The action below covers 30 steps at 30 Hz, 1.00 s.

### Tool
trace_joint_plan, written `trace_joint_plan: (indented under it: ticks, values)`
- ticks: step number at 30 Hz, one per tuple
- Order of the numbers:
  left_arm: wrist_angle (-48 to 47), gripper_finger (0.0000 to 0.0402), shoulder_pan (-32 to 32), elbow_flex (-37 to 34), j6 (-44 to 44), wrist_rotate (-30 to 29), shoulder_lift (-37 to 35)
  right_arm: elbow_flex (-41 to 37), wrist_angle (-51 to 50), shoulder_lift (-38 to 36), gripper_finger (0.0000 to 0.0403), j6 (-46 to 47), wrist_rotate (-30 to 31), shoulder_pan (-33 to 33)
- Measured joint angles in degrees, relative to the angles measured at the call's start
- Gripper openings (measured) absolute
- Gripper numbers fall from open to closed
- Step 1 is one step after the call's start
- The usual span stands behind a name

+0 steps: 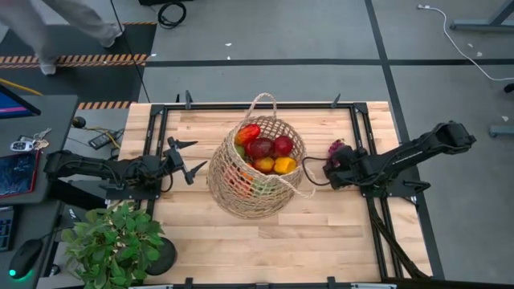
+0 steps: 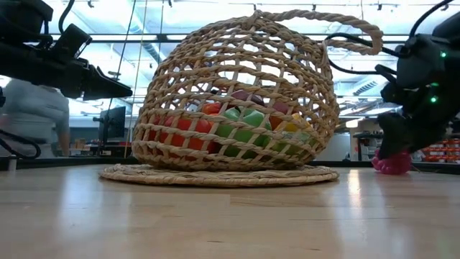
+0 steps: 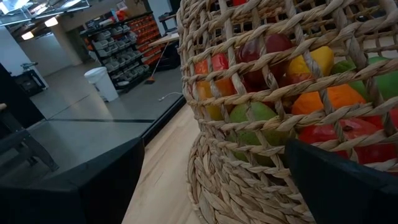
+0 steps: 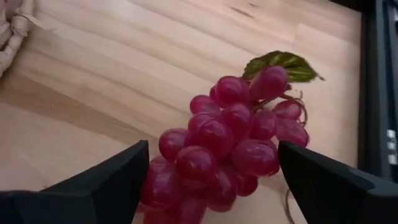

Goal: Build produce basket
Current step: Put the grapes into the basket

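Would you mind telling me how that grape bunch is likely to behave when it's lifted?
The grape bunch is a lumpy cluster, so it probably sags unevenly. Its glossy, rounded grapes may slip between jaws. Lying flat on the table, it seems unlikely to roll.

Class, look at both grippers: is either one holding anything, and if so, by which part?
Nothing is held. The right gripper stands open astride the purple grape bunch lying on the table; the left gripper is open beside the tan wicker basket.

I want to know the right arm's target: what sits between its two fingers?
The grape bunch lies on the table between the open right gripper fingers, untouched, as the right wrist view shows.
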Motion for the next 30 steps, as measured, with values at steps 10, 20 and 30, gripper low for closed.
trace_joint_plan:
  ticks: [10, 20, 30]
  values:
    - [0.0, 0.0394, 0.01, 0.0, 0.0, -0.01, -0.01, -0.88, 1.47, -0.02, 0.0316, -0.62, -0.53, -1.9]
    - [0.0, 0.0394, 0.02, 0.0, 0.0, -0.02, 0.0, -0.91, 1.95, -0.02, 0.0221, -4.06, -0.57, -2.65]
    - [0.0, 0.0394, 0.01, 0.0, 0.01, -0.01, -0.01, 0.08, 1.92, 0.03, 0.0171, -5.34, 0.08, -2.64]
